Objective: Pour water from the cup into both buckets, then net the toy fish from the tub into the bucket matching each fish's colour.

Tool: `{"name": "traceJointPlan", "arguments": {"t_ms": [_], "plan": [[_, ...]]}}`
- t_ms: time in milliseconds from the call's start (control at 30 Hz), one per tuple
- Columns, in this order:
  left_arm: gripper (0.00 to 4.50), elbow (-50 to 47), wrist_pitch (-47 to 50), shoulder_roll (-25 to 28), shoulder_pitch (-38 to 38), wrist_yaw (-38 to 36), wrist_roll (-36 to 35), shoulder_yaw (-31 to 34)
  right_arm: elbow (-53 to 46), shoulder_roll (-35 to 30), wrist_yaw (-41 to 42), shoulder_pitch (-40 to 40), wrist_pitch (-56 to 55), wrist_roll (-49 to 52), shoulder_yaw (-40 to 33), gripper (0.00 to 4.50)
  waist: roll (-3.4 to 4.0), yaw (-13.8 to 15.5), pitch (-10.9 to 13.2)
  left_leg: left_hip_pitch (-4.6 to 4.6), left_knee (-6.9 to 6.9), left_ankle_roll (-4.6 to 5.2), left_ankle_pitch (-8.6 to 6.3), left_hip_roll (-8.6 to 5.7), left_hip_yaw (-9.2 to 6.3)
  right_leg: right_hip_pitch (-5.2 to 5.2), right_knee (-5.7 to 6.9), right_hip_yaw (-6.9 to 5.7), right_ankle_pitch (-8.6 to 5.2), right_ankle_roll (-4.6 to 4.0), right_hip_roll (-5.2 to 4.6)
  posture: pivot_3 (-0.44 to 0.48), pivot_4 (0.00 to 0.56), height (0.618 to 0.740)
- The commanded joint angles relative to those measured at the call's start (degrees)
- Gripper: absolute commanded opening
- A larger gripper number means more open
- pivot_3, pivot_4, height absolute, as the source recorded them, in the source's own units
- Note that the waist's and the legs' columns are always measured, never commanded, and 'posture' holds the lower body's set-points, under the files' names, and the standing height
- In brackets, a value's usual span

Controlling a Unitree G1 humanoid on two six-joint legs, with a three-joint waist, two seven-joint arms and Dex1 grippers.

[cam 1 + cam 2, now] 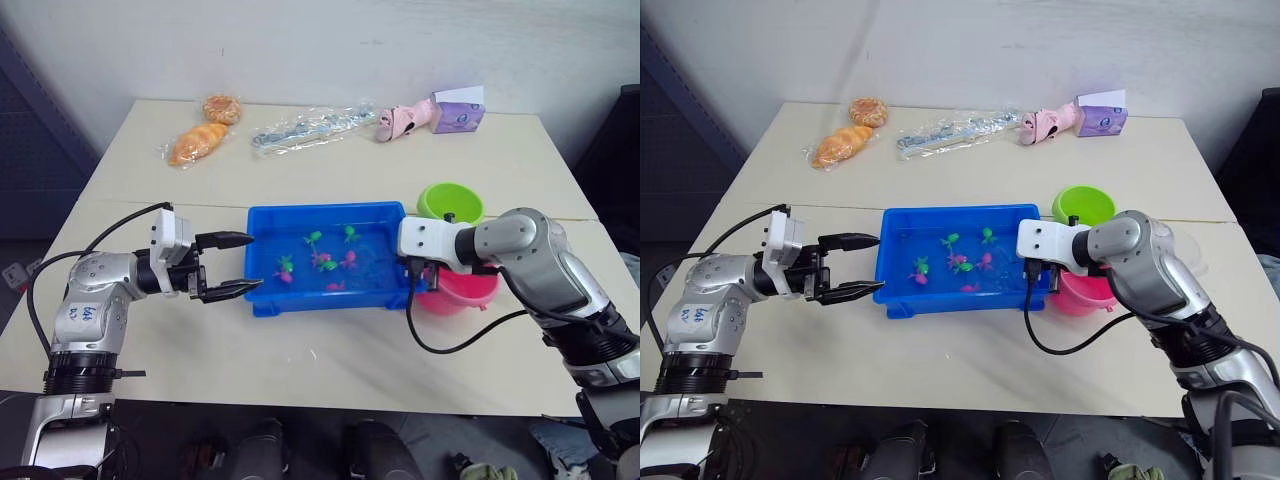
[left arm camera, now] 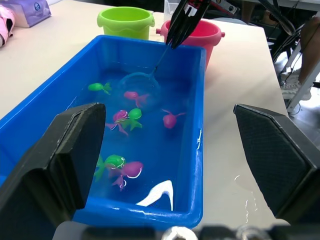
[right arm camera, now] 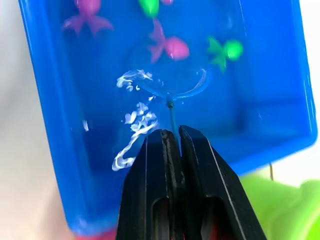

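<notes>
- The right gripper [image 3: 171, 131] has its two black fingers clenched on the thin dark stick handle of the small round net [image 3: 172, 86] with its light-blue rim; the hoop hangs just beyond the fingertips, dipped in the water.
- Around the hoop float the tiny green and pink plastic toy fish [image 2: 170, 119], one pink fish [image 3: 172, 47] right at its rim; none looks netted yet.
- The shallow bright blue rectangular plastic tub [image 1: 322, 298] holds them all.
- Beside that gripper stand the lime green pail [image 2: 125, 21] and the pink pail [image 2: 205, 36]; whether they hold water I cannot tell.
- The left gripper [image 1: 238, 264] is spread wide and empty, its fingertips at the tub's near end wall.
- Judged so, netting has barely begun; every visible fish remains to sort.
</notes>
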Motion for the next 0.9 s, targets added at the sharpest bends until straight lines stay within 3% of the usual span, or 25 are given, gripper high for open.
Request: {"name": "traceJointPlan", "arguments": {"t_ms": [33, 267, 433, 667, 900], "plan": [[4.41, -2.30, -0.01, 0.88, 0.62, 0.29, -1.05, 1.00, -2.39, 0.09, -0.88, 0.25, 2.46, 2.74, -3.62, 0.00, 0.00, 0.01, 0.00, 0.00, 0.00, 0.00, 0.00, 0.00, 0.00, 0.00, 0.00, 0.00, 0.00, 0.00, 0.00, 0.000, 0.150, 0.740], [4.41, -1.74, -0.13, 0.39, 0.02, 0.57, -0.84, 0.45, -7.04, -2.29, -1.30, 2.97, 7.33, 7.28, -7.98, 0.00, 0.00, 0.03, 0.00, -0.01, -0.01, 0.01, 0.00, 0.00, 0.00, 0.00, 0.00, 0.00, 0.00, 0.00, 0.00, 0.000, 0.150, 0.740], [4.41, -1.00, -0.79, 0.28, -0.17, -0.03, -0.85, 0.32, -12.98, -3.65, -2.05, 7.29, 10.90, 13.32, -15.13, 0.00, 0.00, 0.06, 0.00, 0.00, -0.02, 0.01, -0.01, 0.00, 0.00, 0.00, -0.01, 0.00, 0.00, 0.00, 0.00, 0.000, 0.150, 0.740], [4.41, 0.62, -1.81, -1.32, -2.58, -1.19, -1.32, -0.66, -25.73, -2.05, -6.46, 17.65, 21.66, 24.92, -33.00, 0.00, 0.00, 0.20, 0.00, 0.00, -0.02, 0.01, -0.01, 0.00, -0.02, 0.03, -0.02, 0.00, 0.00, 0.00, 0.00, 0.000, 0.150, 0.740], [4.41, 3.32, -2.13, -4.23, -7.31, -3.64, -1.22, -3.18, -33.79, -2.31, -7.99, 37.05, 16.16, 26.89, -52.87, 0.00, 0.00, 1.31, 0.00, 0.01, -0.04, 0.04, -0.03, -0.02, -0.01, 0.11, -0.09, -0.01, 0.01, 0.01, 0.03, 0.000, 0.150, 0.740]]}}
